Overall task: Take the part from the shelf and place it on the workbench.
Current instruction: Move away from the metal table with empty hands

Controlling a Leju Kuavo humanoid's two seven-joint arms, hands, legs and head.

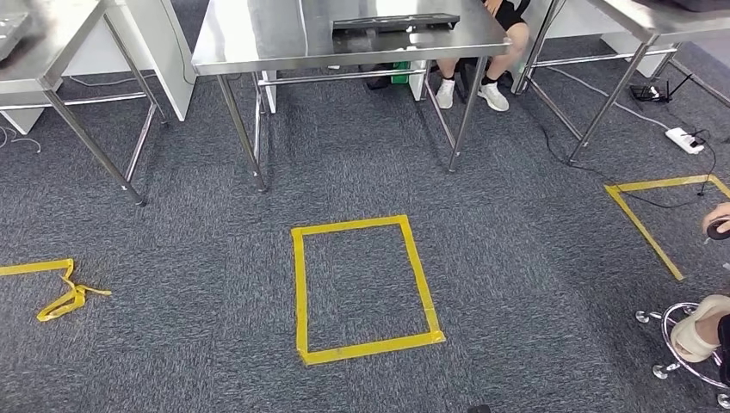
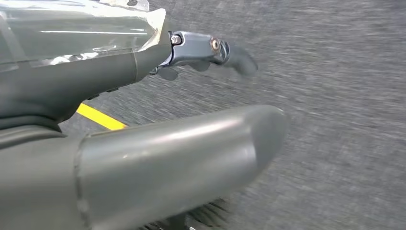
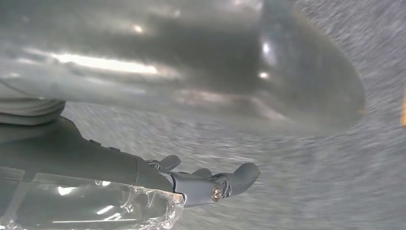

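Left hand (image 2: 158,143) and right hand (image 3: 191,96) empty, fingers spread over blurred carpet (image 2: 344,96); head view adds workbench (image 1: 258,39), taped rectangle (image 1: 366,288).

Workbench: steel tabletop (image 1: 258,34), brushed and reflective, on thin metal legs with a low crossbar; stands on grey carpet at the far side of the floor, beyond a yellow tape rectangle.

Part: flat black tray-like piece (image 1: 394,23), long and low, lying level on the tabletop towards its right portion, nearer the front edge. Finer detail of its surface cannot be made out.
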